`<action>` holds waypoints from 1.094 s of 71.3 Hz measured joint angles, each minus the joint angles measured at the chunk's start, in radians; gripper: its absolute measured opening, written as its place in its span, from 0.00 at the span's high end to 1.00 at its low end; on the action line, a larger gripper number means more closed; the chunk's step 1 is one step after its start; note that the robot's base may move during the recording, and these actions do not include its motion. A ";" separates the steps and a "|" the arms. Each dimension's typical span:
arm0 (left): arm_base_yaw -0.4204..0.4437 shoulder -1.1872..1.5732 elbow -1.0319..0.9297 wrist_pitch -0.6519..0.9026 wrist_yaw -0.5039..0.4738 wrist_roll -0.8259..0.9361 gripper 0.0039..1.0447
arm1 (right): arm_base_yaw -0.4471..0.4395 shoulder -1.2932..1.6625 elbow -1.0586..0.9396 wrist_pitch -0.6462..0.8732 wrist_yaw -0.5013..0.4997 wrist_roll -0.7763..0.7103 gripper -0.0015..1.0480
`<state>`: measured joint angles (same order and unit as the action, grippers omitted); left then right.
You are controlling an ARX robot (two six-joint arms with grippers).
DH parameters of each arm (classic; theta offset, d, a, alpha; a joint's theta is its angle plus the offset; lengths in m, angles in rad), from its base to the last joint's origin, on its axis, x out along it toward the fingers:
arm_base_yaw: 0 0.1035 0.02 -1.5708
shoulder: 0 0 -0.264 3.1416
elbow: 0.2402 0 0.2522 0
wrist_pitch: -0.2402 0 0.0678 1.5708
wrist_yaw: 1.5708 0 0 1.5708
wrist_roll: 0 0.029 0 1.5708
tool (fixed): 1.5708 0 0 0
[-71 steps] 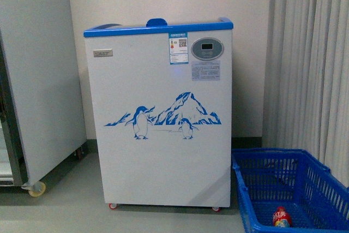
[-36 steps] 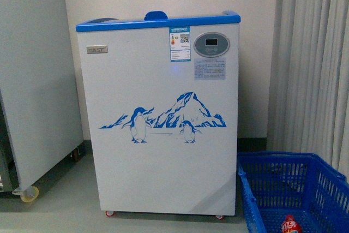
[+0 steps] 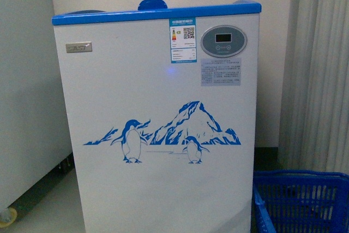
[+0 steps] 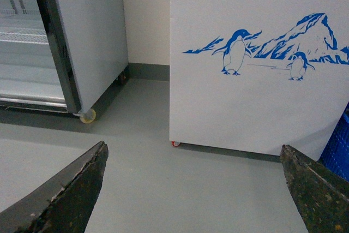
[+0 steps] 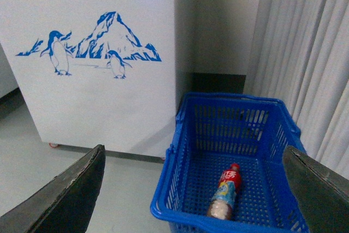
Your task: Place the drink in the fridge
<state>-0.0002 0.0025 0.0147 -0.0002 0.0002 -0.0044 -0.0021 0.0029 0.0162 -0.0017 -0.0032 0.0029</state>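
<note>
Left gripper (image 4: 192, 154) and right gripper (image 5: 193, 154) — jaws wide apart.

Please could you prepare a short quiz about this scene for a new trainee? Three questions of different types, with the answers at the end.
1. True or false: the drink bottle lies inside the blue basket.
2. Where does the basket stand relative to the fridge? A) to the robot's right of it B) to the robot's left of it C) on top of it
3. Fill in: the left gripper and the right gripper are both ___.
Key: 1 true; 2 A; 3 open.
</note>
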 joint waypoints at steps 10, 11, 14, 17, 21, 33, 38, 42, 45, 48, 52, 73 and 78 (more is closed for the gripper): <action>0.000 0.000 0.000 0.000 0.000 0.000 0.08 | 0.000 0.000 0.000 0.000 0.000 0.000 0.07; 0.000 0.000 0.000 0.000 0.000 0.000 0.08 | 0.000 0.000 0.000 0.000 0.000 0.000 0.07; 0.000 0.000 0.000 0.000 0.000 0.000 0.08 | 0.000 0.000 0.000 0.000 0.000 0.000 0.07; 0.000 0.000 0.000 0.000 0.000 0.000 0.08 | 0.000 0.000 0.000 0.000 0.000 0.000 0.07; 0.000 0.000 0.000 0.000 0.000 0.000 0.08 | 0.000 0.000 0.000 0.000 0.000 0.000 0.07; 0.000 0.000 0.000 0.000 -0.001 0.000 0.08 | 0.000 0.000 0.000 0.000 0.000 0.000 0.07; 0.000 0.000 0.000 0.000 0.000 0.000 0.08 | 0.000 0.000 0.000 0.000 0.000 0.000 0.07; 0.000 0.000 0.000 0.000 0.000 0.000 0.08 | 0.000 0.000 0.000 0.000 0.000 0.000 0.07; 0.000 0.000 0.000 0.000 0.000 0.000 0.08 | 0.000 0.000 0.000 0.000 0.000 0.000 0.07; 0.000 0.000 0.000 0.000 0.000 0.000 0.08 | 0.000 0.000 0.000 0.000 -0.001 0.000 0.07; 0.000 0.000 0.000 0.000 0.001 0.000 0.08 | 0.000 0.000 0.000 0.000 0.000 0.000 0.07; 0.000 0.000 0.000 0.000 0.000 0.000 0.08 | 0.011 0.110 0.074 -0.183 0.106 0.070 0.07; 0.000 0.000 0.000 0.000 0.000 0.000 0.08 | -0.037 0.343 0.176 -0.340 0.173 0.129 0.07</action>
<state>-0.0002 0.0025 0.0147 -0.0002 0.0006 -0.0040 -0.0395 0.3454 0.1925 -0.3416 0.1699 0.1318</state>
